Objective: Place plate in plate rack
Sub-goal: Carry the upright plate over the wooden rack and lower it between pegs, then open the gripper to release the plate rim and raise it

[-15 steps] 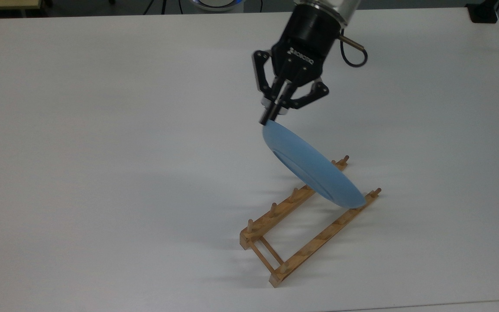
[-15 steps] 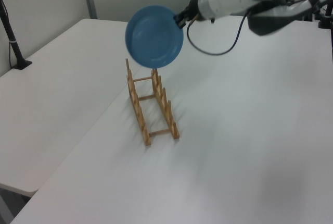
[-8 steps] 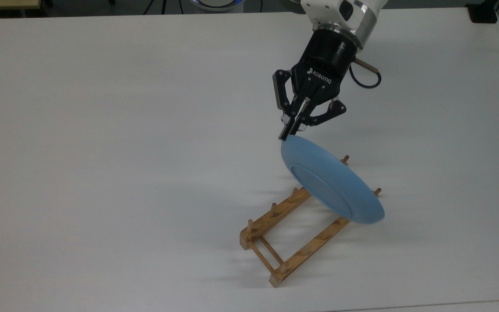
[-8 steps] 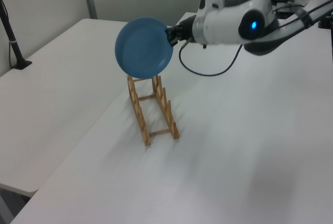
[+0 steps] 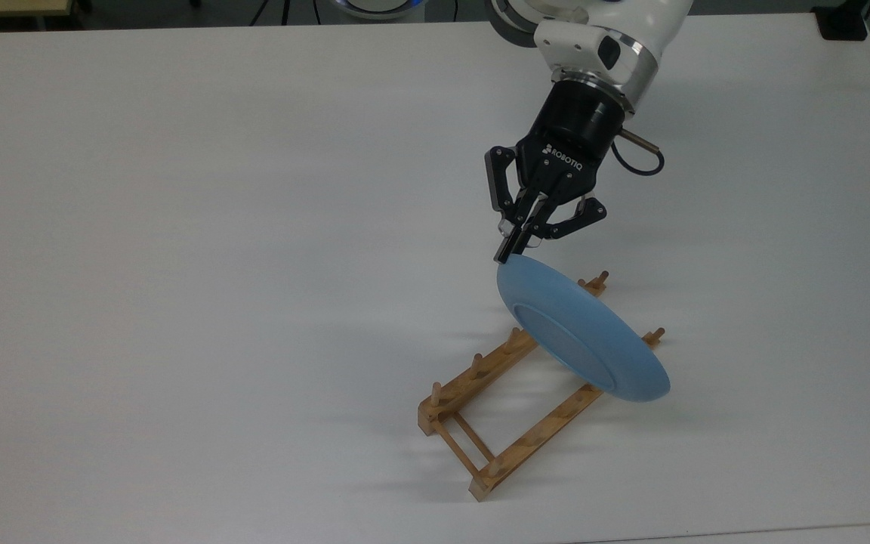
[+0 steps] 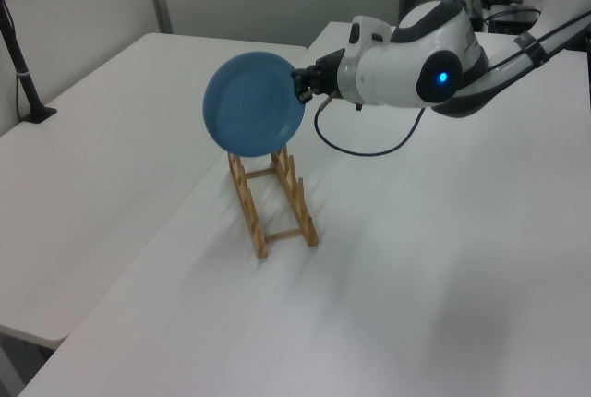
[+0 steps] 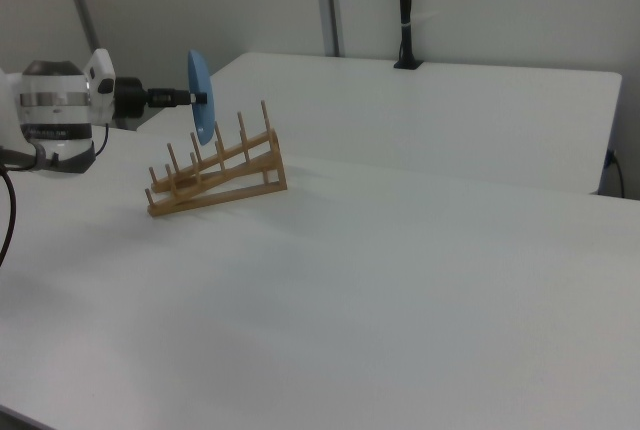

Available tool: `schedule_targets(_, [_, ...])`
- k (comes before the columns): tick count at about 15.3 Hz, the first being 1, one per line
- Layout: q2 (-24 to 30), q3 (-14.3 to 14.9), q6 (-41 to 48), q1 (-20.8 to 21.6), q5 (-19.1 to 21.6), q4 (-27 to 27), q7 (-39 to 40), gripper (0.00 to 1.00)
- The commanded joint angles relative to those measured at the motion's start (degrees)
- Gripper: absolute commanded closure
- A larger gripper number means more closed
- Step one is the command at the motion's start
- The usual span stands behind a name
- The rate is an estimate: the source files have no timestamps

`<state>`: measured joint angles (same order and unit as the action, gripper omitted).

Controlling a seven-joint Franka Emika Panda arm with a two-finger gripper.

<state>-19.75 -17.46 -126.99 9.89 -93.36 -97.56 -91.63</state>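
Gripper: black two-finger gripper is clamped on the side edge of the round light-blue shallow plate, its fingers pinched together over the rim.
Plate: it hangs on edge, nearly upright, above the far end of the small light-brown wooden plate rack, which is the top view's right end; its lower rim is at about the height of the peg tops and not yet seated between them.
Change: over the last second the plate has come lower and shifted toward the top view's right, and the gripper has followed it down; in the last half second the move was small, mostly a slight drop.
Meaning: by my judgement the carry is over and the lowering into a slot has begun; the rim still has to pass between two pegs on each rail before release.
Top view: it shows the plate's plain underside with its foot ring, and that the plate overhangs the near rail.
Left view: it shows the plate's hollow face, with the rack directly under it on the white table.
Right view: it shows the plate edge-on as a thin blade, with the rack's far pegs just beside it, a check on tilt that the other two views do not give.
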Motion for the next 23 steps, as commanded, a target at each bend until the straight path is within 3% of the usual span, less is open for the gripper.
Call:
schedule_targets(1, [0.15,0.67,3.24,1.80,-1.56,-1.75,-1.98,1.00])
schedule_targets(6, [-0.38,0.67,3.24,1.63,-1.74,-2.28,-2.50,0.97])
schedule_targets(7, [-0.46,0.67,3.24,1.63,-1.74,-2.28,-2.42,0.87])
schedule_targets(9, [-0.81,0.67,3.16,1.45,-1.56,-2.11,-2.50,0.54])
schedule_targets(12, [-1.60,0.67,3.07,1.28,-1.74,-1.75,-2.50,0.25])
schedule_targets(14, [-1.61,0.67,3.07,1.28,-1.57,-1.75,-2.42,0.19])
schedule_targets(16, [-1.08,0.67,2.89,1.19,-0.87,-1.14,-2.33,0.00])
schedule_targets(17, [-0.47,0.59,2.63,1.10,-0.08,-0.09,-2.33,0.00])
schedule_targets(19, [0.93,0.58,2.45,0.31,8.75,1.49,-1.28,0.00])
schedule_targets(23, [7.25,0.58,3.06,-1.53,38.87,3.87,16.78,0.00])
